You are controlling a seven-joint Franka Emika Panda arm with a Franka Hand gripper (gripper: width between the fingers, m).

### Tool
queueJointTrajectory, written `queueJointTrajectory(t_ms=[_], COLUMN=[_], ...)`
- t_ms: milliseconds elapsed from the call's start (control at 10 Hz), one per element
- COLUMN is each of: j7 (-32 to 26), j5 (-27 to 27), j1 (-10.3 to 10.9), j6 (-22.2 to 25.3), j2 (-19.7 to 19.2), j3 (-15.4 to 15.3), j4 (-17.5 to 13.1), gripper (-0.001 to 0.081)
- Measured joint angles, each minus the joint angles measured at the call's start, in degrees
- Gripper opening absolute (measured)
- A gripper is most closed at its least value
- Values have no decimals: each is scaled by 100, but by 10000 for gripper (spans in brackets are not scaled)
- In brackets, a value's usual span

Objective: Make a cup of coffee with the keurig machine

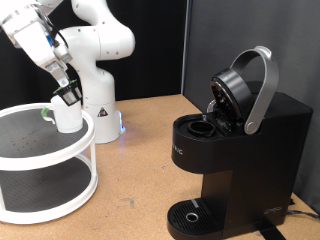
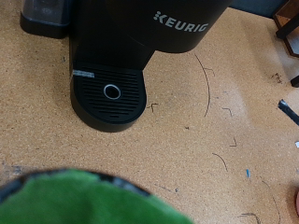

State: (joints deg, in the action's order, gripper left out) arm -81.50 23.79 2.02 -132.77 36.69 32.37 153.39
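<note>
- White and small, the cup (image 1: 67, 117) stands on the upper tier of a round white two-tier rack (image 1: 50, 190) at the exterior view's left, well apart from the keurig machine (image 1: 235, 150).
- The tool (image 1: 66, 97) hangs just above the cup; its fingers are partly closed, most likely on an object, but I cannot tell whether they touch the rim.
- The keurig machine sits on the cork-brown table (image 1: 135, 170) at the exterior view's right, lid handle (image 1: 262, 88) raised, pod chamber open.
- Risk, as I judge it: a careless approach could tip the light cup off the rack's shallow edge, or an off-centre grip could let it slip.
- Only the exterior view shows cup, rack and arm.
- The wrist view shows the drip tray (image 2: 111, 91) from above, the KEURIG lettering, and a blurred green shape (image 2: 79, 201) close to the lens that I cannot identify.
</note>
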Motion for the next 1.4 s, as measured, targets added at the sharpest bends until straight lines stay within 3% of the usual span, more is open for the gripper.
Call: queueJointTrajectory(t_ms=[100,200,400,600,900,1400], j7=[-51,-21,208,476,697,951], j5=[-76,-199,-165,90,476,732], j1=[-3,-3,57,259,569,695], j6=[45,460,1413,1791,1754,1827], j2=[-7,-46,-254,-492,-764,-885], j3=[5,10,12,5,-62,-127], j4=[0,-73,-452,-848,-1320,-1505], gripper=[467,467,467,467,467,467])
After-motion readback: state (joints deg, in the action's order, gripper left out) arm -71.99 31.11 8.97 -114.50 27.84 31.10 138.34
